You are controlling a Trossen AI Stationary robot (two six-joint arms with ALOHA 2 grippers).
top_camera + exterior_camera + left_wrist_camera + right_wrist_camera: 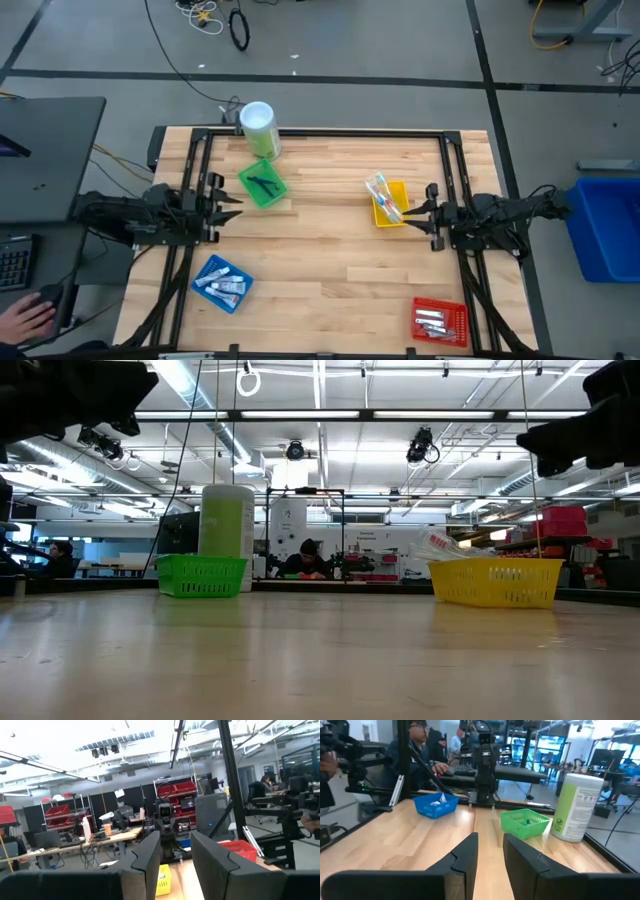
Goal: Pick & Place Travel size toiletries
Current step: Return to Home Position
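Sorting looks done from where I stand: nothing of the travel kit lies loose on the table (330, 260). Each kind has its own home, which explains the spread. The toothbrushes (381, 193) are heaped in the yellow tray (385, 221), the white tubes (222, 285) in the blue tray (205, 268) on the left arm's side. The black pieces (263, 184) are in the green tray (275, 200) just beside the tall canister (258, 125), and the silvery nail cutters (432, 320) in the red tray (455, 335) at the right arm's corner.

The left gripper (228, 205) hangs at the table's left edge, near the green tray, its fingers parted with nothing between them. The right gripper (425, 212) faces it from the opposite edge, just beside the yellow tray, likewise slack and empty. Both arms lie folded back and level, pointing at each other across the board. I read that as a parking pose that keeps them off the trays. The toothbrushes jut over the yellow rim, so the right arm has the least room to spare.
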